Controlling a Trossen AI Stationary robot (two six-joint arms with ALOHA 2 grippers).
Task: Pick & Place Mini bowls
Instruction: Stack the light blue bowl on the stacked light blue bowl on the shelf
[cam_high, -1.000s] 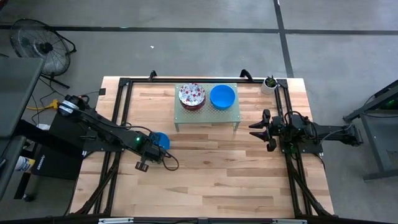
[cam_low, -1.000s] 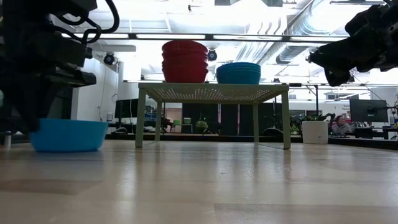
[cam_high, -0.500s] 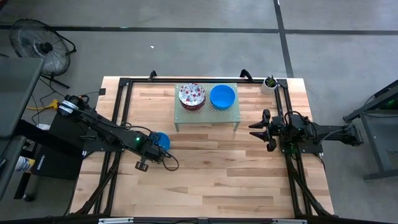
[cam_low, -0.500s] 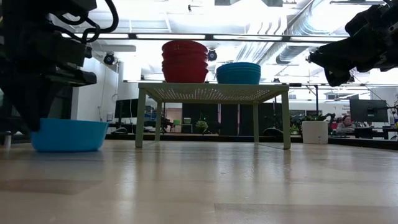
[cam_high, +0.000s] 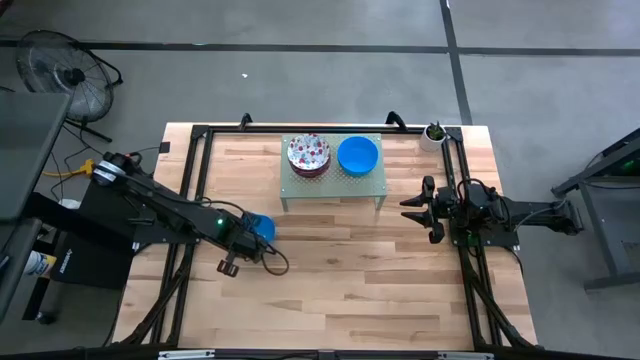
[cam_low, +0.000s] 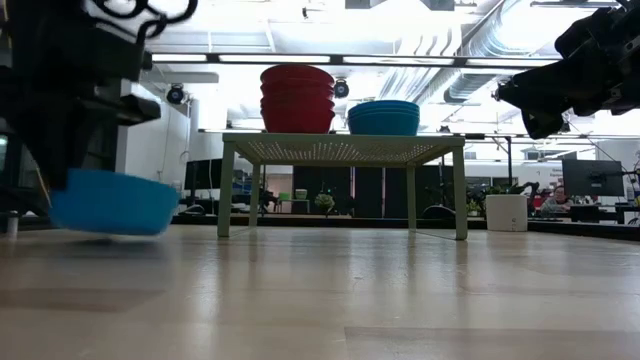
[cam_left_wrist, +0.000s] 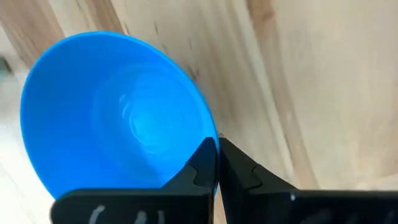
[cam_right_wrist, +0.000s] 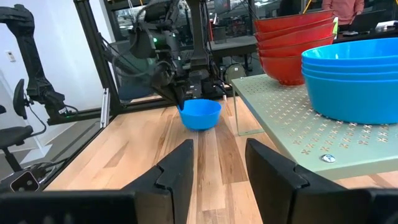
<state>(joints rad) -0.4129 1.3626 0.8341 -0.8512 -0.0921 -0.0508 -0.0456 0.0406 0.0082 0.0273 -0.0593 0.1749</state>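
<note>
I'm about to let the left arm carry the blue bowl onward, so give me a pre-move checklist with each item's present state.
1. Grip: left gripper is pinched on the rim of the blue bowl: ok.
2. Lift: in the low view the bowl sits tilted, one edge off the table; full clearance: cannot tell.
3. Stand holds a red-speckled stack and a blue stack, both upright: ok.
4. Right gripper waits open beside the stand, apart from it: ok.
5. Table between bowl and stand is bare wood: ok.
</note>
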